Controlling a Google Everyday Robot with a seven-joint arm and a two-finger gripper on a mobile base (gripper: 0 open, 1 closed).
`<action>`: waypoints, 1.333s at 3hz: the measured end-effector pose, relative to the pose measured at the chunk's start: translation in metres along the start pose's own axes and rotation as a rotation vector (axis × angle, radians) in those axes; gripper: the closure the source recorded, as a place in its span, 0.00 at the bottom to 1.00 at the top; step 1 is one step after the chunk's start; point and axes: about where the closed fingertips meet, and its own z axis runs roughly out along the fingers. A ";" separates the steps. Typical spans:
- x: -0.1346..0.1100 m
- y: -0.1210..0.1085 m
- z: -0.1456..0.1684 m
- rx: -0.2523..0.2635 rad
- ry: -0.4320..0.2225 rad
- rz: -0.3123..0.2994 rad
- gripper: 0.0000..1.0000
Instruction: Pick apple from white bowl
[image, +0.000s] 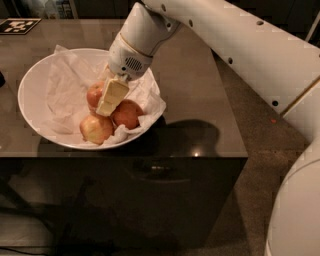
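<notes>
The white bowl (31, 85) sits on the left of the dark table, lined with crumpled white paper. Three apples lie at its near right side. The deep red apple (128, 114) is on the right. A paler yellow-blushed apple (95, 129) lies at the front and an orange-red one (94, 95) behind it. My gripper (106, 109) reaches down from the white arm into the bowl. Its tip is among the three apples, just left of the deep red apple and touching or very close to it.
The table's front edge (150, 158) runs just below the bowl, and its right edge drops to a brown floor (255, 125). A black-and-white marker tag (19, 25) lies at the far left corner. The white arm (235, 45) crosses above the table's right side.
</notes>
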 end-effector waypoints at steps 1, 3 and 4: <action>-0.012 0.009 -0.026 0.049 -0.024 -0.013 1.00; -0.047 0.018 -0.068 0.080 -0.095 -0.028 1.00; -0.083 0.031 -0.098 0.085 -0.141 -0.093 1.00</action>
